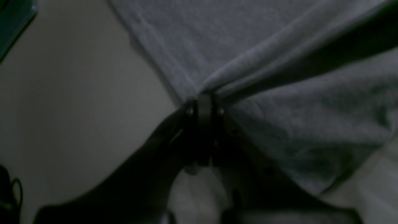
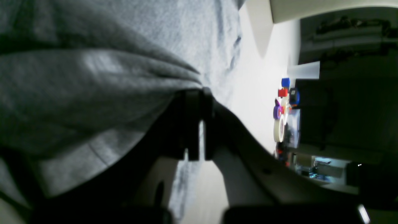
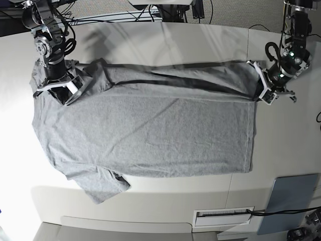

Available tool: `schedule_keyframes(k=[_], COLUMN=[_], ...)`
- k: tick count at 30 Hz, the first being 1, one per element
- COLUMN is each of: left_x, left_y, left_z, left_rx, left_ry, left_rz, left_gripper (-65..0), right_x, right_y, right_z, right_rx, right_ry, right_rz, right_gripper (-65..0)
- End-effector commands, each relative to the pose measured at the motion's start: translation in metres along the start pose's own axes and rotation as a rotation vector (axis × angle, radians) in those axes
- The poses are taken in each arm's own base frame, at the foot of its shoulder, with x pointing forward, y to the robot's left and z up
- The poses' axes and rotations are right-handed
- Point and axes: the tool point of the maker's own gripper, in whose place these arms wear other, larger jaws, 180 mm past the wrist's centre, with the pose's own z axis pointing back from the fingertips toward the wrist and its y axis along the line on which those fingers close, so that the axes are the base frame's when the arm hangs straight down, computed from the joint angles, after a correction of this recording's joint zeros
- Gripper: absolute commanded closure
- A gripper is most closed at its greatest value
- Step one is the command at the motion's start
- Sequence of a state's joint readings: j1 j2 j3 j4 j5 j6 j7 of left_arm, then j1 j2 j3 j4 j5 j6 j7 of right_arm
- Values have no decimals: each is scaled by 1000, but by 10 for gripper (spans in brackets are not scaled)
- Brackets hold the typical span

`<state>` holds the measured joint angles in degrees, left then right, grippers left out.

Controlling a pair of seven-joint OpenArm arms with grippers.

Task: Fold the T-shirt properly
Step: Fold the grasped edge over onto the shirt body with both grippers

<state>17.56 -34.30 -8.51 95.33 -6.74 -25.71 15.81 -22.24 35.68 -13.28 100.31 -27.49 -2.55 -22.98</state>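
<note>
Base view: evenly lit, sharp; strong glare whitens the pale counter [image 3: 15, 165] at the left edge. The large heather-grey cotton T-shirt [image 3: 145, 130] shows dark shadow bands along its raised far fold, and soft shadows fall on the counter beyond it. Slight wide-angle bowing at the borders.

Left wrist view: dim, grainy, soft throughout. The left hand [image 1: 203, 107] reads as a near-black silhouette; fabric weave barely resolved.

Right wrist view: high contrast. The right hand [image 2: 199, 96] is black and blurred; the counter is overexposed to white behind it; the background at right is dark, with small coloured objects [image 2: 284, 105] out of focus.
</note>
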Motion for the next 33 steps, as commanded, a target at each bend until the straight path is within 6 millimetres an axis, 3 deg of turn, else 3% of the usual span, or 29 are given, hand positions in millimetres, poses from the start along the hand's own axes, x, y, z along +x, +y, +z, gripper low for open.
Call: schedule_keyframes(k=[1,9,18,28,31,33], left_x=[15,19,19,19,19,19], left_y=[10,17,18,26,26,26], left_z=[0,-8,-8,-7,-7,-7], left_rx=[18,44,45,89,90,91], left_ry=[-44,-35,-36,-37,-37,-36], left_rz=[-18,-25,-24,-9,-9,-8], left_gripper=[0,0,0,0,-204,-321], right_x=[5,4,-7,-8,-7,-7], right_y=[-15,-16,-42,-41,-41,-42], right_z=[-1,-1,0,0,0,0], right_rx=[-46,-57,-164,-161,-161,-163], right_ry=[-22,-14,30,34,33,32], right_rz=[9,20,-2,-12,-13,-13], right_gripper=[0,0,0,0,-197,-256])
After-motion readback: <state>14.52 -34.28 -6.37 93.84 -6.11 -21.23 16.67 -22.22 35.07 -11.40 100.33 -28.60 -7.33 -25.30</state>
